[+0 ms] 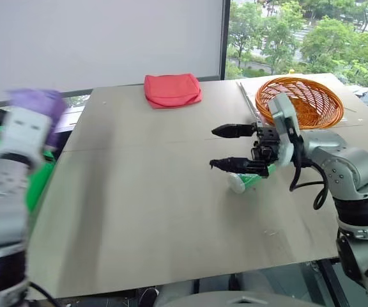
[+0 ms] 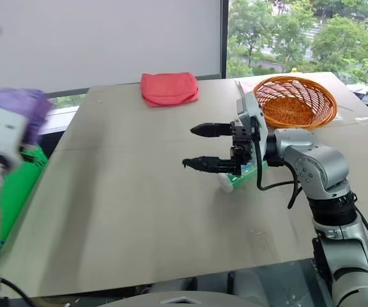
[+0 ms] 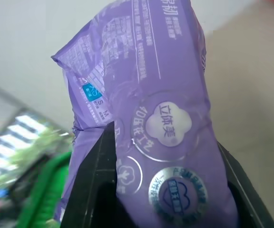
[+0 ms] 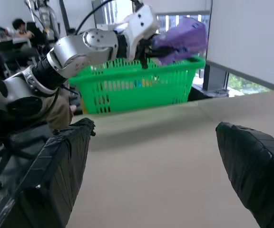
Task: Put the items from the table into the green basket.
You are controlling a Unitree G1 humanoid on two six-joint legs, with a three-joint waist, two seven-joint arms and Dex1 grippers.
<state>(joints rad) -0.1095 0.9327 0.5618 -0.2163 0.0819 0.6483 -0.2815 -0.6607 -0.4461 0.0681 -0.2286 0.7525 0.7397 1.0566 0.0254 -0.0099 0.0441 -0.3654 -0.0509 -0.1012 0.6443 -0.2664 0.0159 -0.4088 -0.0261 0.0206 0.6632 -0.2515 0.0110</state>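
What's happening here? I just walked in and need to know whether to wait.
The robot is clearing a table into a green basket. Its left end effector is shut on the purple tissue pack, held at the basket's rim. The right end effector is open and empty above the green-and-white container, which lies on the table.

Stuff lying around: a red folded cloth sits at the far edge, well beyond the open claw and a bit to its left. A round orange wicker basket is just behind that claw, near the window. There's a thin pale stick lying right beside the wicker basket. Trees outside, whiteboard-looking panel on the wall behind.
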